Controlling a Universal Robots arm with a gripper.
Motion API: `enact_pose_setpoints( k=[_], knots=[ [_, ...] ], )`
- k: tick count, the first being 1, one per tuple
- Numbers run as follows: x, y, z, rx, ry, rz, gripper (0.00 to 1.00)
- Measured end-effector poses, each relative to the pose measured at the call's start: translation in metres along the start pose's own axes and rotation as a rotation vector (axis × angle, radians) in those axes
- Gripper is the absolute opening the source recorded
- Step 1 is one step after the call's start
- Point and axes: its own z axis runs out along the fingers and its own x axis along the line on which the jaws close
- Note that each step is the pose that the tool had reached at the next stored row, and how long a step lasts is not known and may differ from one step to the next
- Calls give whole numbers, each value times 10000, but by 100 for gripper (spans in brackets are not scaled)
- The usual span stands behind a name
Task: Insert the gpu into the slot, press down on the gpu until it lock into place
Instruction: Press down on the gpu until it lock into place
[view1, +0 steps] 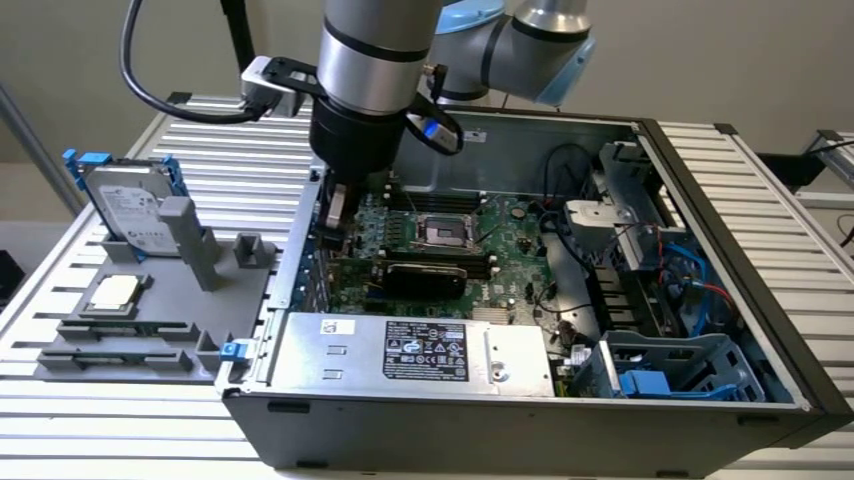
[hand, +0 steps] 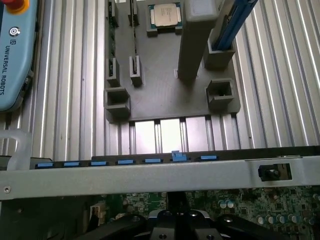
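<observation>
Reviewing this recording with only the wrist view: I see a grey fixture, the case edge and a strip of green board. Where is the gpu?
Observer: The gpu sits on the motherboard inside the case, black cover showing, just in front of the CPU socket.
Operator: Where is the gripper relative to it?
Observer: The gripper is over the board by the case wall on the exterior view's left, off the card's end; I cannot tell if it touches anything.
Operator: What is the blue thing on the fixture?
Observer: The frame of a hard drive with a white label, propped up there.
</observation>
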Motion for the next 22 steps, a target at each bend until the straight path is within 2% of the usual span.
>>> enact_pose_setpoints(
  k=[14, 22],
  knots=[
    [4, -1, -33, 1, 11, 68, 13],
    [-1, -5, -19, 32, 13, 69, 13]
  ],
)
